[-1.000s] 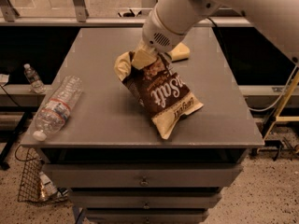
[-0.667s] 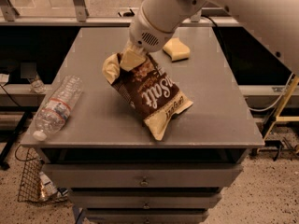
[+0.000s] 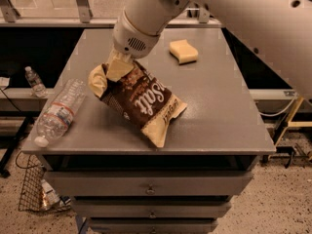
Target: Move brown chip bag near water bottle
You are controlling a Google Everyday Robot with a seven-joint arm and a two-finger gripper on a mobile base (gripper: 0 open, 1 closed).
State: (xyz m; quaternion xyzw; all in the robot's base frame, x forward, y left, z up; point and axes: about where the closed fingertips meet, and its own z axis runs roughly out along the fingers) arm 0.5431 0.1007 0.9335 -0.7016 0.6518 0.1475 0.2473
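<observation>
The brown chip bag (image 3: 139,101) is dark brown with cream-yellow ends and white lettering. It hangs tilted over the middle of the grey table (image 3: 219,106), its lower end touching the top near the front edge. My gripper (image 3: 117,67) is shut on the bag's upper left end. The white arm reaches down from the top right. The water bottle (image 3: 58,112) is clear and ribbed with a white cap. It lies on its side at the table's left front edge, a short gap left of the bag.
A yellow sponge (image 3: 183,50) lies at the back right of the table. A small clear bottle (image 3: 35,81) stands on a lower ledge left of the table. A wire basket (image 3: 34,191) sits on the floor at lower left. Drawers run below the tabletop.
The gripper has carried the chip bag leftward, away from the sponge and closer to the water bottle. The bottle and sponge have not moved.
</observation>
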